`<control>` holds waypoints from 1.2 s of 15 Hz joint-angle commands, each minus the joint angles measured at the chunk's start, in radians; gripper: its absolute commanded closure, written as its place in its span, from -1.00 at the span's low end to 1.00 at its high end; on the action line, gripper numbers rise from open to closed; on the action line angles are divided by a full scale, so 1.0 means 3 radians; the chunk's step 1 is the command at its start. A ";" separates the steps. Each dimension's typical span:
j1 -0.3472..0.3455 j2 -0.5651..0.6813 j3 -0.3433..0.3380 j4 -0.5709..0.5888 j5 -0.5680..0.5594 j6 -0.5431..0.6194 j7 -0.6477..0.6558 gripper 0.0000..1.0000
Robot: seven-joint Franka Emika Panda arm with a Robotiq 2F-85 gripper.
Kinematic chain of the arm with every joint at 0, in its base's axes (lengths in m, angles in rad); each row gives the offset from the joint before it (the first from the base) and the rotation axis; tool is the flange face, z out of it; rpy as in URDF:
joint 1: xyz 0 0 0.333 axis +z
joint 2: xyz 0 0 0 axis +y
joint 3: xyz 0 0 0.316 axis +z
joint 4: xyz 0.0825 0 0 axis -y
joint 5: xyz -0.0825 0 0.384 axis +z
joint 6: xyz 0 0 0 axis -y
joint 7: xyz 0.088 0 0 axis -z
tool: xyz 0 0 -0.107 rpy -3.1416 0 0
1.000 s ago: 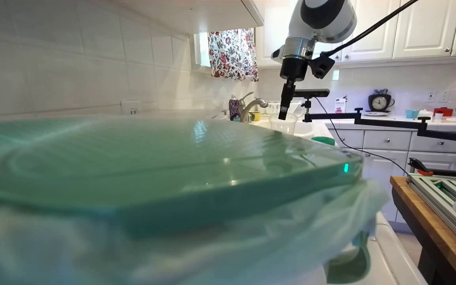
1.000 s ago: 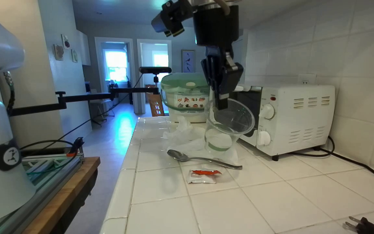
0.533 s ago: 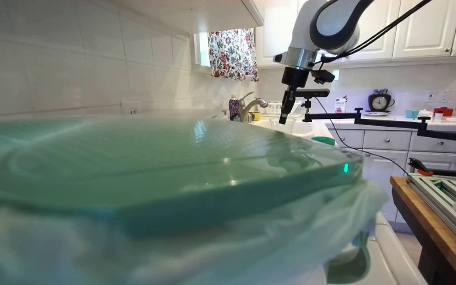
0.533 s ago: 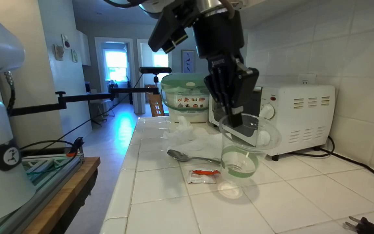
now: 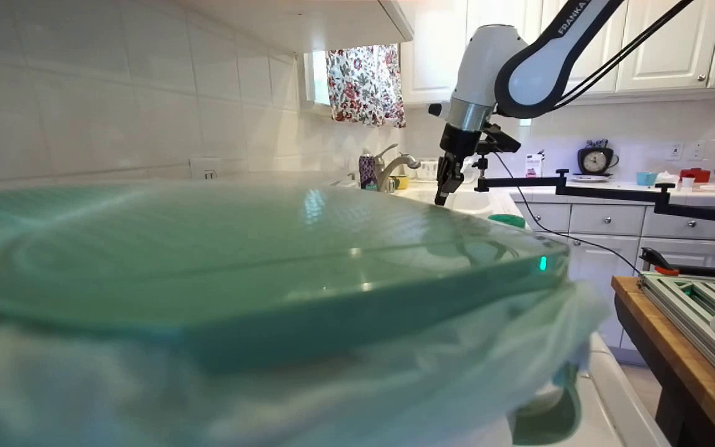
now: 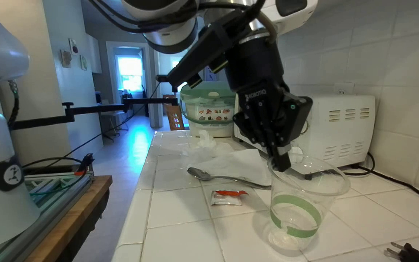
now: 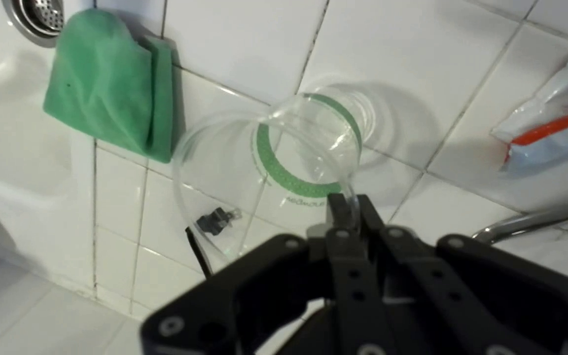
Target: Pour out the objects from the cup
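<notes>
- the cup [image 6: 298,214], see-through with a green band, is held tilted over the tabletop [image 6: 180,236], mouth upward; whether its base touches down cannot be told.
- the jaws are closed on its rim, one side inside the wall, one outside; the cup's body lies beyond their tips.
- in the wrist view they cover a short stretch of rim, and the lettering by the band is too blurred to read.
- the clear wall shows that nothing lies inside.
- the bottom edge cuts off a black plug [image 6: 411,253] in an exterior view; in the wrist view it shows through the cup.
- a white and red packet [image 6: 227,199] lies near the cup, cropped by the wrist view's right edge.
- a spoon [image 6: 227,178] lies near the packet; in the wrist view only part of its handle shows.
- a white oven [image 6: 336,127] stands behind, partly hidden by the jaws.
- a green cloth [image 7: 106,84] lies beside a sink [image 7: 17,148] that the wrist view's edge cuts off.
- in an exterior view a blurred green lid [image 5: 239,261] fills the foreground; the cup cannot be made out there.
</notes>
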 commanded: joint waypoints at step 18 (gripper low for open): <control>-0.0031 -0.0073 -0.0132 -0.0180 -0.0948 0.0665 0.0479 -0.86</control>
